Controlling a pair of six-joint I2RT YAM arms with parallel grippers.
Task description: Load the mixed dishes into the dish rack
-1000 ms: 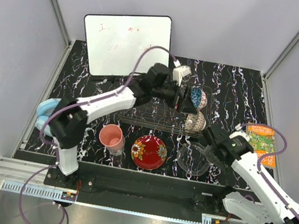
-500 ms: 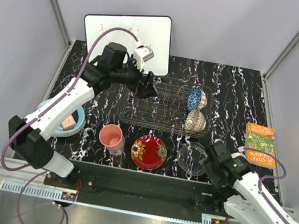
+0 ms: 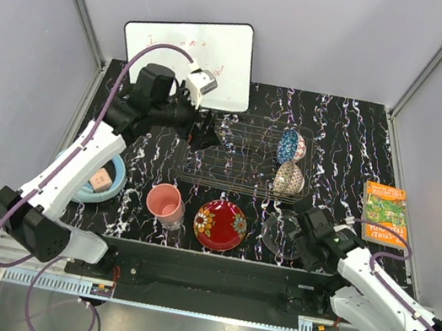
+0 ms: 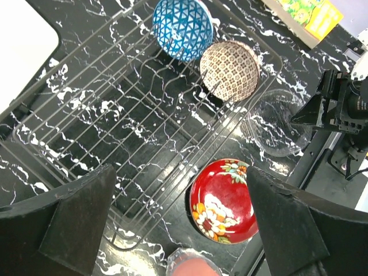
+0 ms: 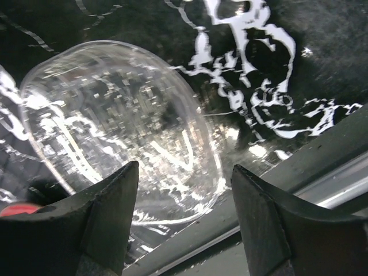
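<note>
I am holding the right gripper (image 5: 184,172) spread wide and empty, its two fingers hanging over the near rim of the clear glass bowl (image 5: 115,126). I judge I am lining up a pinch on that rim, since the bowl is lying open side up at the front edge and offers nothing else to grip. Glare on the glass is making it hard to read, so I cannot tell whether a finger is already touching it.

The left gripper (image 4: 179,172) is also parted and carrying nothing, hovering above the dish rack (image 4: 115,115) near its left end. That is leaving the rack's right side free. There the blue patterned bowl (image 4: 183,27) and the cream-gold patterned bowl (image 4: 229,70) are standing on edge between the wires, which is how the rack holds them.

The red floral plate (image 3: 221,224) and the pink plastic cup (image 3: 165,205) are waiting just in front of the rack. Everything is sitting on a black, white-veined table (image 3: 354,138) walled by pale panels, with a whiteboard (image 3: 188,61) leaning at the back.
</note>
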